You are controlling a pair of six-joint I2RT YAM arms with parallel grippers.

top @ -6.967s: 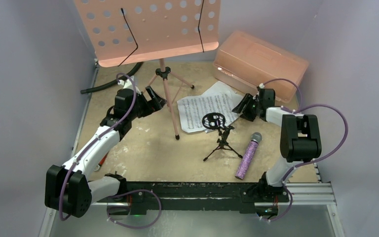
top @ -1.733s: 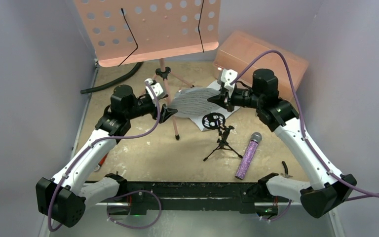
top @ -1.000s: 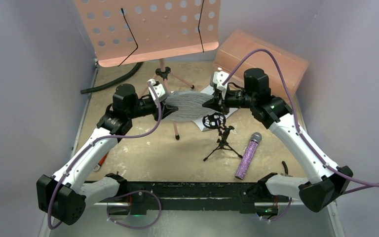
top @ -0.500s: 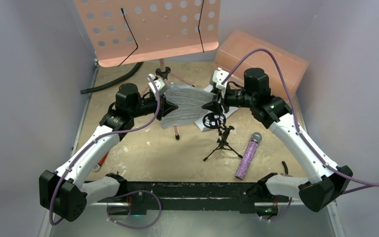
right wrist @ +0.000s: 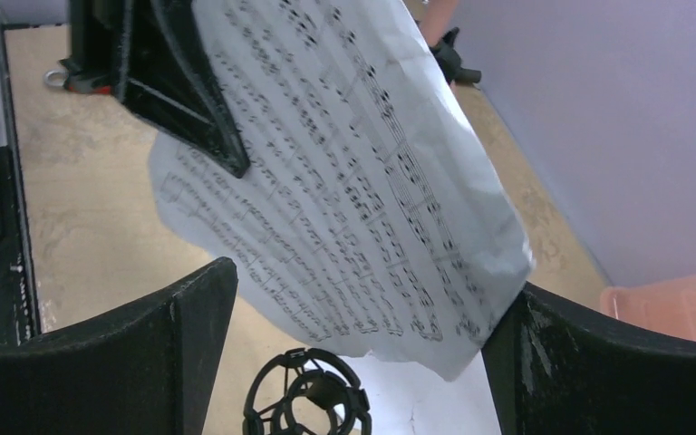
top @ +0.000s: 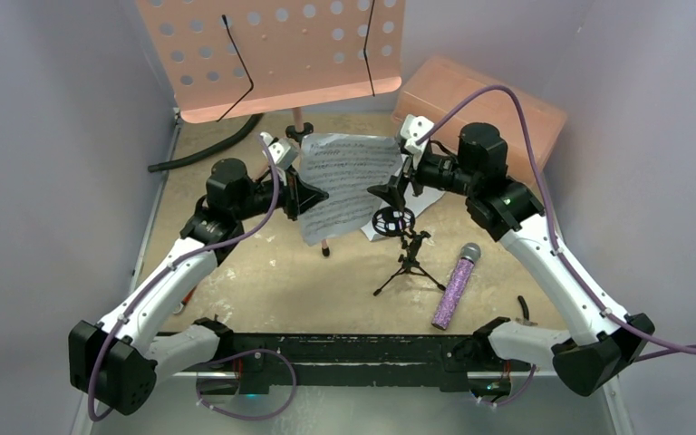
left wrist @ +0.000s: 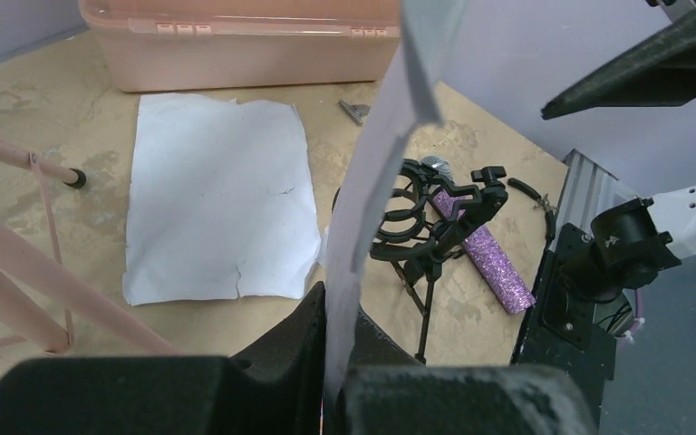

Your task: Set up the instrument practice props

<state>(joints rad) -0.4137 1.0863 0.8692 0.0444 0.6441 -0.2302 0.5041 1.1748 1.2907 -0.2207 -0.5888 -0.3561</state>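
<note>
My left gripper [top: 311, 196] is shut on the lower left edge of a white sheet-music page [top: 345, 181] and holds it upright in the air in front of the pink music stand [top: 272, 54]. In the left wrist view the page [left wrist: 376, 154] runs edge-on out of the pinched gripper [left wrist: 335, 362]. My right gripper [top: 393, 188] stands open just right of the page, whose corner [right wrist: 471, 299] hangs between the spread fingers [right wrist: 154, 353]. A second page [left wrist: 222, 195] lies on the table. The black mic stand [top: 405, 249] stands upright. The purple microphone [top: 456, 285] lies to its right.
A salmon plastic box [top: 480, 109] sits at the back right. The stand's pink tripod legs [left wrist: 18, 272] spread out behind the left gripper. A black hose [top: 204, 149] lies at the back left, and the black rail [top: 353, 349] runs along the near edge.
The right gripper has opened and let go of the page. The left gripper has shut on it, and the page has swung from flat between both grippers to upright.
</note>
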